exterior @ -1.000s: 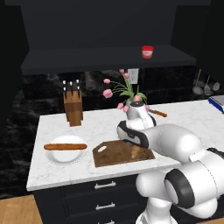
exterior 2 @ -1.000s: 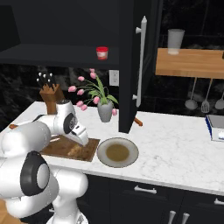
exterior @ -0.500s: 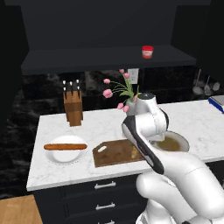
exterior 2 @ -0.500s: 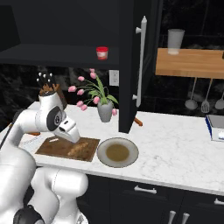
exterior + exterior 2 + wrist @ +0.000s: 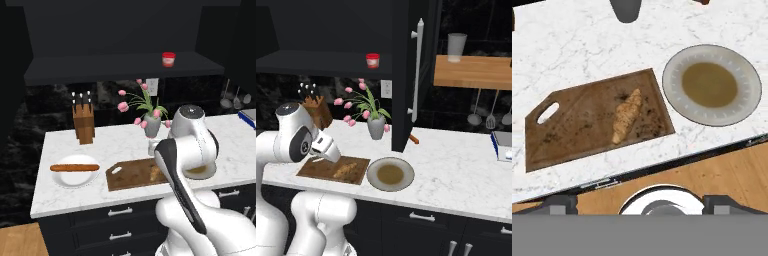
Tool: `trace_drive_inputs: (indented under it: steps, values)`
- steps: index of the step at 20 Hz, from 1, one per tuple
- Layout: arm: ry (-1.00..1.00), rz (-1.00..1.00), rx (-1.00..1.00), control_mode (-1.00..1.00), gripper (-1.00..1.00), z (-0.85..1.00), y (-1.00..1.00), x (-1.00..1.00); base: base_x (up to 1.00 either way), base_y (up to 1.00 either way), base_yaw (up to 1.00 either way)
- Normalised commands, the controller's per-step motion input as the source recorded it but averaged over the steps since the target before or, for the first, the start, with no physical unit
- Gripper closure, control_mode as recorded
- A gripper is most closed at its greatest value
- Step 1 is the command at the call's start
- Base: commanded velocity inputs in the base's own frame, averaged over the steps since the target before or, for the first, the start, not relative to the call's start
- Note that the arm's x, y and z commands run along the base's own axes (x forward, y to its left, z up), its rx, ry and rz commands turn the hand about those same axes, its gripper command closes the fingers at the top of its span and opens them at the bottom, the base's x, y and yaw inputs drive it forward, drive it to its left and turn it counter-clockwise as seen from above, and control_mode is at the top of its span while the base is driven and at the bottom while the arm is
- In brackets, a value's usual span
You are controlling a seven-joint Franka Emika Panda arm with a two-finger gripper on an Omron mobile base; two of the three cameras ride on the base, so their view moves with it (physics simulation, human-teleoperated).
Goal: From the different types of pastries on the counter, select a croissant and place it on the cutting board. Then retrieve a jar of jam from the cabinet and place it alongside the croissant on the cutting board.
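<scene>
The small tan croissant (image 5: 626, 115) lies free on the brown cutting board (image 5: 577, 130), toward its right end; it also shows on the board (image 5: 321, 168) as a croissant (image 5: 344, 170) and, half behind my arm, as a croissant (image 5: 154, 173). My gripper (image 5: 641, 204) hovers open and empty, well above the board's front edge, with its fingertips (image 5: 560, 203) spread wide. From the right base, the gripper (image 5: 321, 156) hangs over the board's left part. The red jar of jam (image 5: 169, 59) stands on the black cabinet's shelf (image 5: 100, 70). A long baguette (image 5: 75, 168) rests on a white plate on the counter (image 5: 70, 196).
A grey-brown plate (image 5: 390, 174) sits right of the board. Behind the board stand the vase of pink tulips (image 5: 376, 127) and a knife block (image 5: 83, 122). The open cabinet door (image 5: 406, 75) with a silver handle hangs above the plate. Bare marble (image 5: 456, 170) stretches right.
My arm has lifted up and away from the board, and the jaws have widened a little. The croissant stays on the board, free of the fingers.
</scene>
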Motion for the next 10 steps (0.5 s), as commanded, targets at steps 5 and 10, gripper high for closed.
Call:
trace_drive_inputs:
  steps: [5, 10]
  values:
    - [-0.18, 0.01, 0.02, -1.0, -1.0, 0.72, -0.15, 0.75, 0.0, 0.0, 0.0]
    - [-0.35, 0.03, 0.06, -1.0, -1.0, 0.6, -0.11, 0.93, 0.0, 0.0, 0.0]
